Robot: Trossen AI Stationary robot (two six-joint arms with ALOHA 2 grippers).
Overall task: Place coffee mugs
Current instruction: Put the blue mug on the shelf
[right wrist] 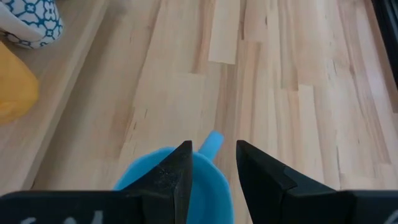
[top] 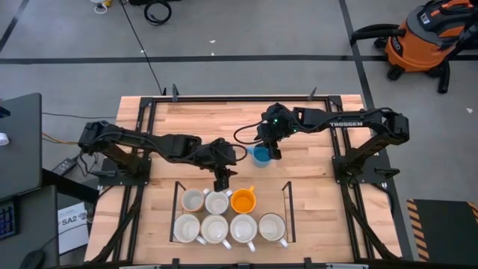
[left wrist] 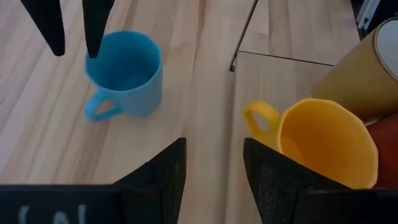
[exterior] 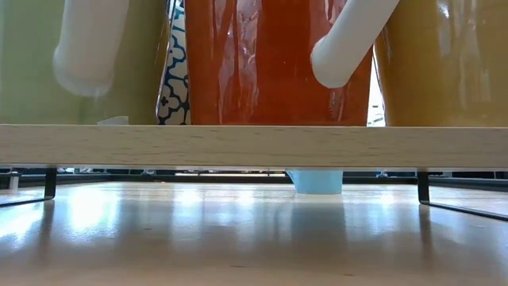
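The right gripper point(top: 273, 152) is hovering with fingers apart over the blue mug point(top: 261, 155), which is standing on the table point(top: 314, 194) just below it, unheld. The left gripper point(top: 221, 183), also parted and empty, is hanging above the rack point(top: 287, 213), the orange mug point(top: 243, 200) just beside it.

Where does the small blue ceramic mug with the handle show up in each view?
High view: blue ceramic mug at table centre, under the right gripper.
Low view: only its base below the wooden rack board.
Left wrist view: upper left.
Right wrist view: bottom edge.
Shared landmark: orange-yellow mug, beside it in the left wrist view.
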